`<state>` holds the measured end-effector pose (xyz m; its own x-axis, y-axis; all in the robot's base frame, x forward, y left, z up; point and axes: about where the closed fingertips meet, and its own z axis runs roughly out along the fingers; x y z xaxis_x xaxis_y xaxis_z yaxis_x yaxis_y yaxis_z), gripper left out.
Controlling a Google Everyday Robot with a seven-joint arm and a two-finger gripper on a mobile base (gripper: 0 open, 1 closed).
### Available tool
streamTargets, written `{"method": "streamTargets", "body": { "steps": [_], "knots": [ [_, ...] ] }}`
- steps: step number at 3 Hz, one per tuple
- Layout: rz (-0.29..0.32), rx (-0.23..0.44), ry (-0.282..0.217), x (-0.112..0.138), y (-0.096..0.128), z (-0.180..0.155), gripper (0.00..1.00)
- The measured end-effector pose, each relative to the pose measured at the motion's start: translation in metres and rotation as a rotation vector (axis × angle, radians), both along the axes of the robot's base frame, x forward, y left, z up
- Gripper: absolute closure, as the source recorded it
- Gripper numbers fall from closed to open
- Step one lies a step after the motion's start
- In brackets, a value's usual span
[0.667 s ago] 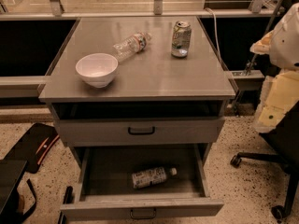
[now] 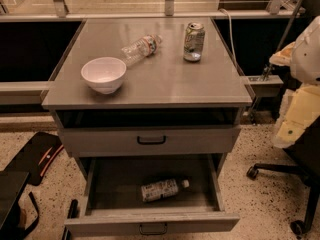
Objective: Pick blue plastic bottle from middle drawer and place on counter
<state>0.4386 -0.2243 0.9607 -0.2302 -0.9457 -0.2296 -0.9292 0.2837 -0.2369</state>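
The blue plastic bottle (image 2: 161, 189) lies on its side on the dark floor of the open middle drawer (image 2: 150, 221), white cap pointing right. The counter (image 2: 165, 79) is the grey slab on top of the cabinet. My gripper (image 2: 284, 135) hangs at the lower end of my pale arm at the right edge of the camera view. It is beside the cabinet above the level of the counter, well to the right of and above the bottle, and it holds nothing that I can see.
On the counter stand a white bowl (image 2: 103, 74) at front left, a clear bottle with a red-and-white band (image 2: 140, 47) lying at the back, and a drink can (image 2: 193, 42) at back right. A closed drawer front (image 2: 150, 141) sits above. An office chair base (image 2: 295, 184) is on the right.
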Motion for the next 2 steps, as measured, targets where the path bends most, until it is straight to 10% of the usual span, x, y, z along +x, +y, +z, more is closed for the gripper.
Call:
{"method": "streamTargets", "body": {
  "steps": [2],
  "knots": [
    [-0.034,0.24,0.047,-0.014,-0.039,-0.129,0.0]
  ]
}}
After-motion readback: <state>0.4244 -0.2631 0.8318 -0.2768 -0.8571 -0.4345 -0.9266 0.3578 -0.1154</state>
